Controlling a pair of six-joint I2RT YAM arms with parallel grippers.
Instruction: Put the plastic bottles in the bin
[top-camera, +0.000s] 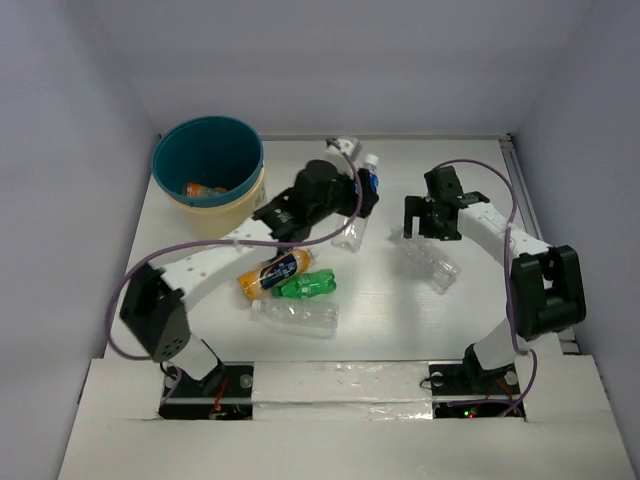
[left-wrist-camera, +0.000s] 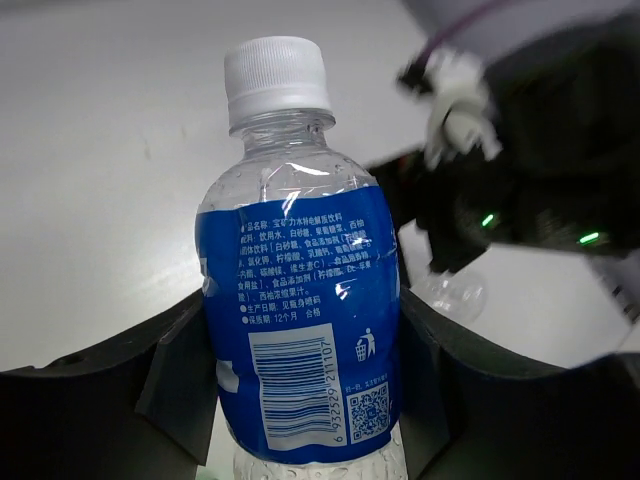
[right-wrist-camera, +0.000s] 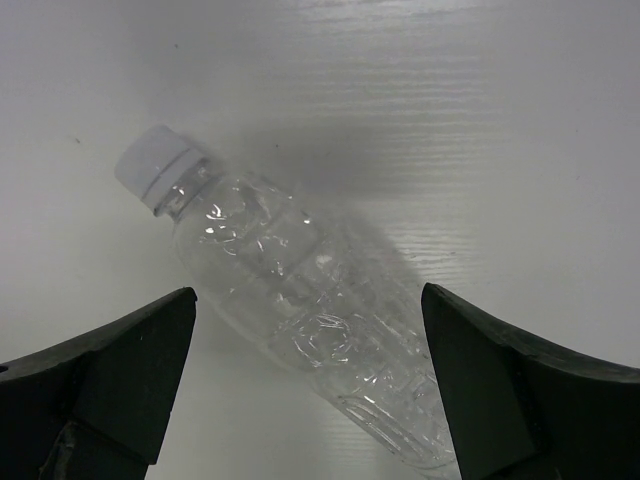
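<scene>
Currently your left gripper (left-wrist-camera: 300, 365) is clamping the blue bottle (left-wrist-camera: 298, 260); next it's needing a swing over the bin (top-camera: 172, 150). Your right gripper (right-wrist-camera: 308, 335) is hovering open, straddling a clear bottle (right-wrist-camera: 285, 280).

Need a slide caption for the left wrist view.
Left gripper gripping a white-capped, blue-labelled bottle by its body.

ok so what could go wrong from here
1. The left fingers clamp the blue-labelled bottle on its slick label; it might slip on the swing to the bin.
2. The clear bottle lies diagonally between the open right fingers, so closing could pinch it off-centre and squirt it away.
3. The right arm sits close behind the held bottle; the two could clip.
</scene>
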